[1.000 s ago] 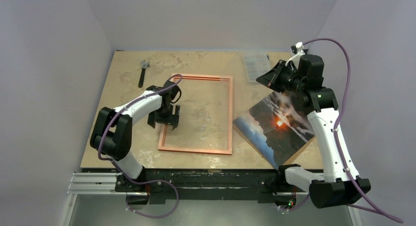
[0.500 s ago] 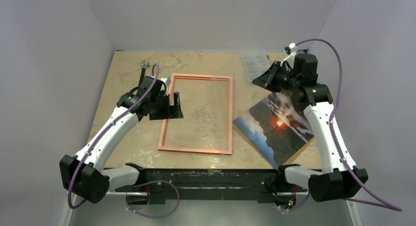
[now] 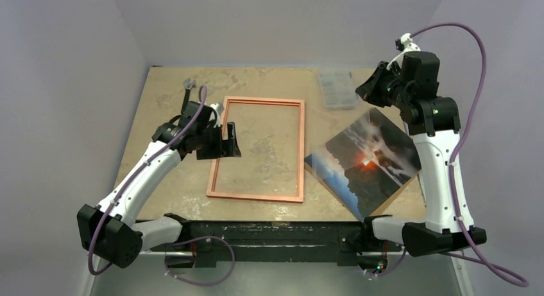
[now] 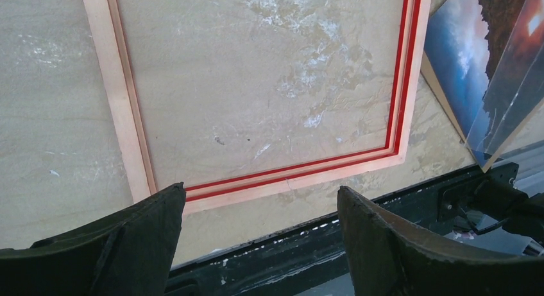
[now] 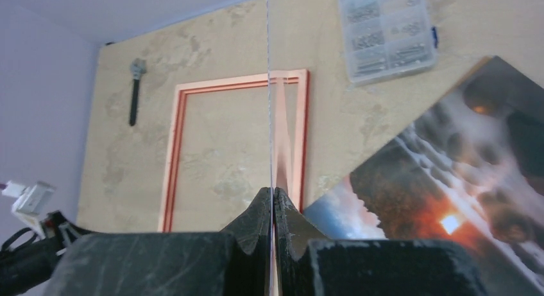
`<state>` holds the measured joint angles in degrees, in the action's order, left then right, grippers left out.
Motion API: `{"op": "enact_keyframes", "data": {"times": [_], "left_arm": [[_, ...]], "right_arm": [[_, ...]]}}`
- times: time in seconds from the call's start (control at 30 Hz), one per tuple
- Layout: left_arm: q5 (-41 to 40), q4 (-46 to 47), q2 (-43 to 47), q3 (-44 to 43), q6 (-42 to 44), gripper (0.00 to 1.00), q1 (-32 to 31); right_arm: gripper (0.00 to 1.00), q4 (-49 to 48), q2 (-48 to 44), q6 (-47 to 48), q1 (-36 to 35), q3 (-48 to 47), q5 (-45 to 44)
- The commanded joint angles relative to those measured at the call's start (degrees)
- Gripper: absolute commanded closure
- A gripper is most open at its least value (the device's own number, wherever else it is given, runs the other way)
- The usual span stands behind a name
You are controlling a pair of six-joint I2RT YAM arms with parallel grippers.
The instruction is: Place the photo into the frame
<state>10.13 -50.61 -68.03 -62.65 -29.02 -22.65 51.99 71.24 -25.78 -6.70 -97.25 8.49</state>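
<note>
Frame (image 3: 256,196) beneath spread left claw (image 4: 260,196), right claw (image 5: 274,193) pinching clear pane (image 4: 510,84) above photo (image 3: 365,161)

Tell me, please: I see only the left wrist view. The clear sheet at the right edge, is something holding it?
Observer: Yes. The right claw is shut on that clear pane, pinching its edge.
Operator: Is there a tool somewhere on the far side?
Observer: An adjustable wrench lies beyond the far left corner of the frame.
Operator: And on the far right?
Observer: A clear parts box lies there, apart from the frame.
</note>
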Motion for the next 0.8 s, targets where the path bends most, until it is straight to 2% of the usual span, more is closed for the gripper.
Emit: {"op": "enact_keyframes", "data": {"times": [0.0,0.2,0.47,0.77], "left_arm": [[0.6,0.7,-0.3,1.7,-1.3,0.15,-0.2],[0.7,1.2,-0.6,3.2,-1.6,0.15,-0.2],[0.9,1.7,0.3,5.0,-2.2,0.15,-0.2],[0.6,1.6,1.6,6.3,-2.6,0.16,-0.2]], "right_arm": [[1.00,7.0,4.0,4.1,-0.3,-3.8,-8.1],[1.00,10.7,9.2,4.5,-5.9,-8.3,-17.3],[1.00,11.3,15.0,1.9,-20.1,-8.9,-30.7],[0.98,9.2,19.9,0.2,-32.1,-7.3,-36.2]]}}
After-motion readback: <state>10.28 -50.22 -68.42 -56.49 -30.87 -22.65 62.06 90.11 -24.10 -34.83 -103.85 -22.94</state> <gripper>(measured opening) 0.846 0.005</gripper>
